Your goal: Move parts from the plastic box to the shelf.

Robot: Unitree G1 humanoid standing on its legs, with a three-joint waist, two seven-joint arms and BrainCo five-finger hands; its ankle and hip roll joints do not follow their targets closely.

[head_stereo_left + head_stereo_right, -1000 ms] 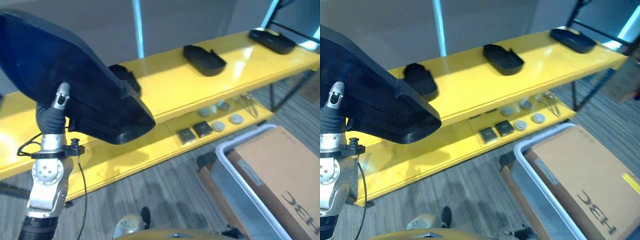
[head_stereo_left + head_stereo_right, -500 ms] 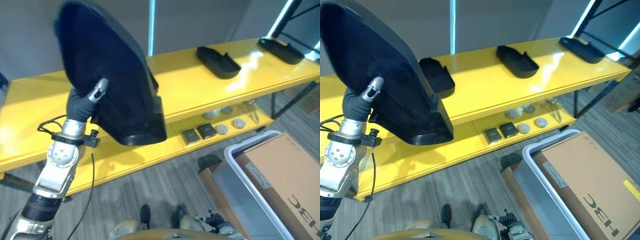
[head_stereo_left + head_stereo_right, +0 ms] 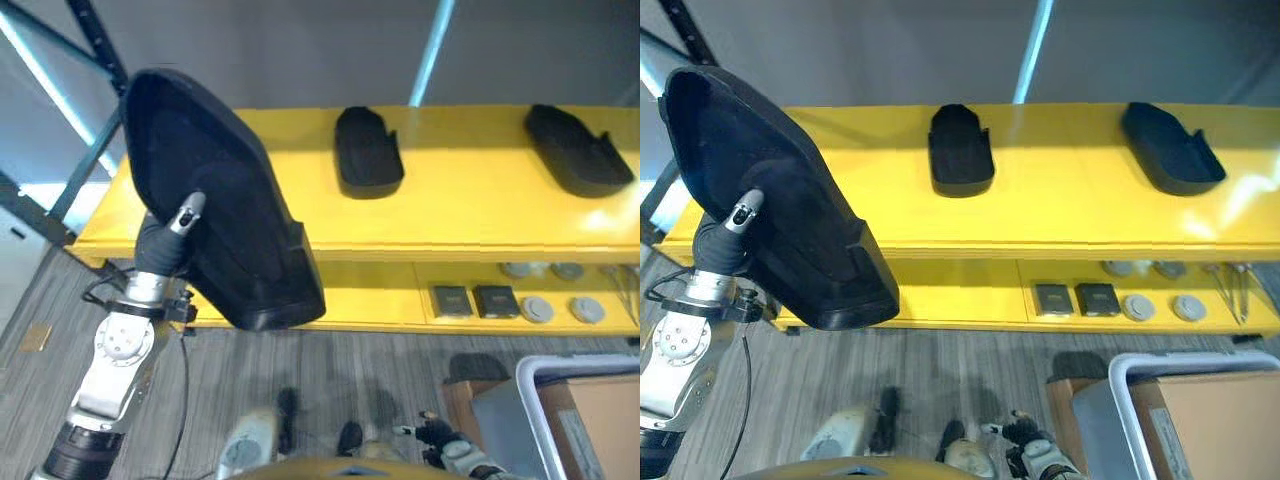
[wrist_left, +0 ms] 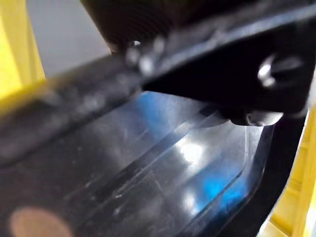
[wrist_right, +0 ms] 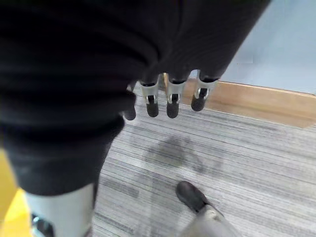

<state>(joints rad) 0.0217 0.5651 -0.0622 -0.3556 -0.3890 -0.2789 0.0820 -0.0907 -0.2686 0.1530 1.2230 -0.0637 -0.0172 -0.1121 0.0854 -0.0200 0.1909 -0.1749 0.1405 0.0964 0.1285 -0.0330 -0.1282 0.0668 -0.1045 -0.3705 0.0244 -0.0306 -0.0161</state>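
Yellow shelf (image 3: 470,215) behind; left hand (image 3: 165,235) fingers grip the black part (image 3: 215,215); right hand (image 5: 168,94) relaxed.

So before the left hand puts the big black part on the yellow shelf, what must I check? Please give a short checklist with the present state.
1. Left hand holds the big black part: ok, but its fingers are hidden behind the part, so grip firmness: cannot tell.
2. Free place on the top board of the yellow shelf, left of the two black parts already lying there: ok.
3. Part above board level: ok, it is raised in front of the shelf.
4. Right hand out of the way: ok, hanging over the floor, fingers relaxed.
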